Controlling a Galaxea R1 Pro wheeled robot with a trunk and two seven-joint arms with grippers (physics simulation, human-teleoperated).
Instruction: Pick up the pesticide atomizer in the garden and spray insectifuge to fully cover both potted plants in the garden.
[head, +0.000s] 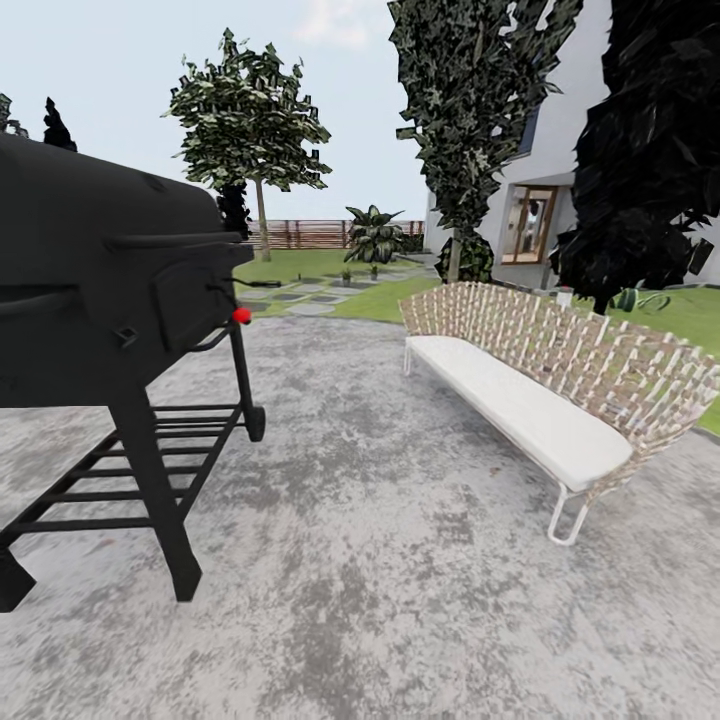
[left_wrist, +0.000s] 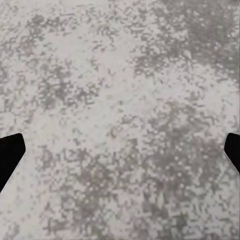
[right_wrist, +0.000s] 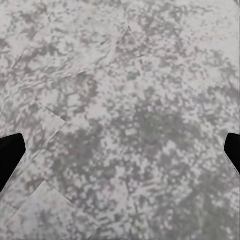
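Where paving (head: 400, 560) narrows: grill (head: 100, 290) left, bench (head: 520, 400) right.

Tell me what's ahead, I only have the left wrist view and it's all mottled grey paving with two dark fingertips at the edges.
Observer: In the head view a black barbecue grill stands close on the left of the paved patio.
Operator: Anything on the other side?
Observer: A woven bench with a white cushion runs along the right.
Operator: Is the garden visible?
Observer: Yes, beyond the patio there is a lawn with grey stepping stones and a brown slatted fence behind it. A broad-leaved plant stands there; the atomizer is too small to make out.
Operator: And my other gripper?
Observer: The right gripper is open, its fingertips apart over the same paving.
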